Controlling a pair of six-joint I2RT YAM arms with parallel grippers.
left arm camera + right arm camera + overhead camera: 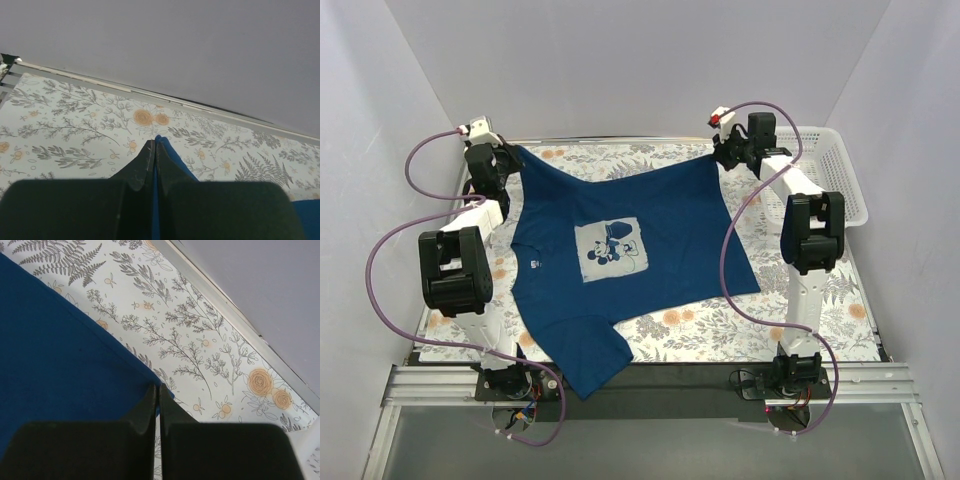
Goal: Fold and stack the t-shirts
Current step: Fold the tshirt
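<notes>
Black fingertips of the left gripper (155, 150) fill the bottom of the left wrist view, pressed together with a thin strip of blue cloth showing between and just past them. They are clamped on the far left corner of the navy t-shirt (630, 250). From above, that gripper sits at the far left of the floral table cover (800, 310), with the cloth running from it toward the middle.

The t-shirt lies opened out and front up across the centre of the table. Its pale square print (611, 250) faces the camera, and the small white neck label (537, 263) is on the left side close to the left arm. One sleeve (585, 360) hangs over the near edge between the two arm bases. The far edge dips toward the middle between the two held corners.

The right gripper (157, 390) has its fingers closed on the far right corner of the same shirt, with blue fabric spreading away to their left in the right wrist view. A white lattice basket (840, 170) stands at the far right, just beside that arm; what it holds cannot be seen.

Judged from this, the work is at an early stage. The shirt is being spread flat, no fold shows in it, and no folded shirt or stack is visible. Folding and stacking are all yet to be done.
</notes>
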